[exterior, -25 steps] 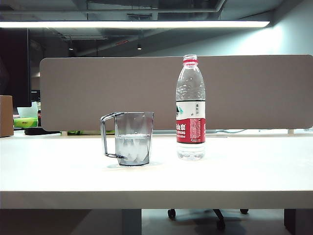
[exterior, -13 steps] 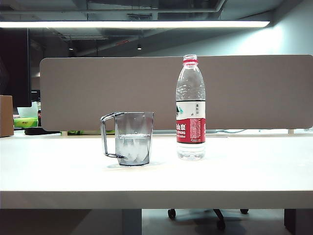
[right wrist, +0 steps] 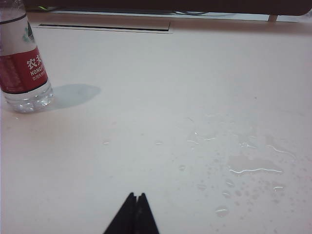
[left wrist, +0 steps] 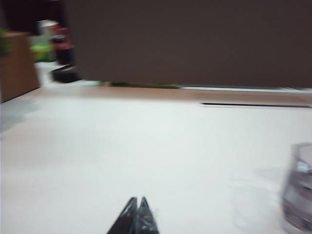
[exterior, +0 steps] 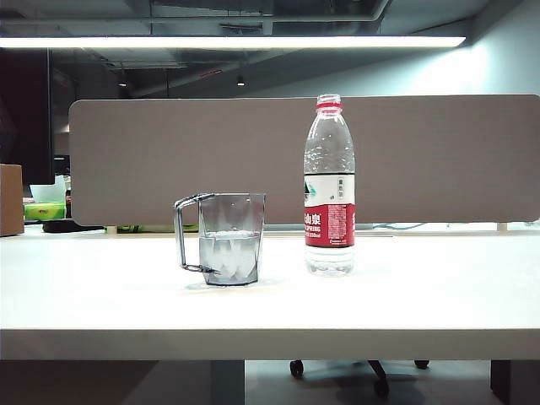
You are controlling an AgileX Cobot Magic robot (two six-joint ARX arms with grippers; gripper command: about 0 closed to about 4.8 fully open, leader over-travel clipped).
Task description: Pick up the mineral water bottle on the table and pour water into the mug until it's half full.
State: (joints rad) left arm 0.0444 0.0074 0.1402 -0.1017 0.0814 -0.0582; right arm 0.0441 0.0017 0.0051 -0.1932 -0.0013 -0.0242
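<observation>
Mug (exterior: 229, 239) is sitting about half full, bottle (exterior: 329, 187) standing upright just right of it; left tool (left wrist: 137, 204) and right tool (right wrist: 136, 200), both closed and empty, are hovering over the desk (exterior: 405, 295) — pouring looks done.

The desk (exterior: 422, 295) lies bare across its front and right end. Only two things stand near the middle: the mug (exterior: 229, 239) and, just beside it on the right, the taller mineral water bottle (exterior: 329, 186), with a narrow gap between them. The grey partition panel (exterior: 126, 160) walls off the back edge. The left claw (left wrist: 137, 210) and right claw (right wrist: 135, 207), both closed to a point, sit low over open desk; spilled water drops (right wrist: 248, 168) lie before the right one.
</observation>
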